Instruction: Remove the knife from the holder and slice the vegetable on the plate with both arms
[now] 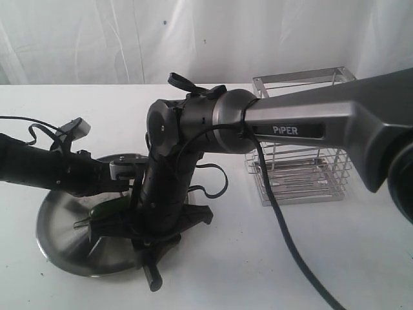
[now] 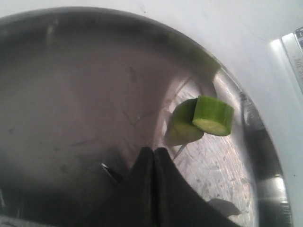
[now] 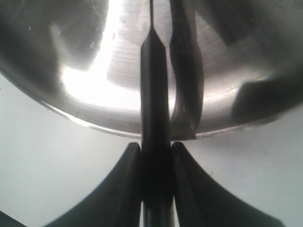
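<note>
Currently the small green chilli-like vegetable (image 2: 182, 127) lies on the large round shiny stainless-steel plate (image 2: 71, 94). One short round slice (image 2: 213, 115) is cut free and touches the rest, pale face showing. Left gripper (image 2: 154, 150): fingers pressed flat together, tips just beside the pod's near end. A thin stem-like line runs there, but I cannot tell whether it is pinched. Likely role: steadying the pod so it does not roll under the blade. Right gripper (image 3: 156, 145): fingers narrow, clamped on the slim black handle of the paring knife (image 3: 154, 85). The blade is edge-on over the plate, set for a straight downward cut. The tall silver wire holder (image 1: 303, 161) stands well apart on the white table (image 1: 226, 284), out of both arms' way, the knife already out of it
</note>
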Available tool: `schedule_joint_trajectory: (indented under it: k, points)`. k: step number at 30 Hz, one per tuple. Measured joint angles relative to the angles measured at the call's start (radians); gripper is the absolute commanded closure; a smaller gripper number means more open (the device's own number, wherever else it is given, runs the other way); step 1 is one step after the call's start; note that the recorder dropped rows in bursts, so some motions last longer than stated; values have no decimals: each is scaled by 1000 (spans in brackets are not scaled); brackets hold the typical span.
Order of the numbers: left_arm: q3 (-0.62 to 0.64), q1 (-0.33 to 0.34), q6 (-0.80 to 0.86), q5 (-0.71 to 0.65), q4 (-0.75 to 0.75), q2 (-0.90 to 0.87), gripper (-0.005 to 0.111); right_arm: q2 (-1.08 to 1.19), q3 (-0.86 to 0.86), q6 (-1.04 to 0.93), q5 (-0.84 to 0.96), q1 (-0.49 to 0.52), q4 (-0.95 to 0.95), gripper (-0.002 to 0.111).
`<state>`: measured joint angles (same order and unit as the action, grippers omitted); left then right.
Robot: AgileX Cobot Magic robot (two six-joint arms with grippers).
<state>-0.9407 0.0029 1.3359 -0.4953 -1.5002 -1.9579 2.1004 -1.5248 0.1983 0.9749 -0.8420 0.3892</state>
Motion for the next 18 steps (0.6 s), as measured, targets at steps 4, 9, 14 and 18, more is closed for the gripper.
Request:
schedule_joint_trajectory:
  k: [4, 9, 14, 18]
  points:
    - [-8, 0, 0, -19, 5, -16, 107, 0, 0, 0, 0, 0, 0, 108]
    - [-11, 0, -75, -11, 56, -17, 107, 0, 0, 0, 6, 0, -6, 108]
    - [-15, 0, -101, -11, 72, -17, 107, 0, 0, -2, 19, 0, -10, 108]
    - [-15, 0, -105, -1, 77, -26, 107, 1, 0, -6, 36, -11, -23, 108]
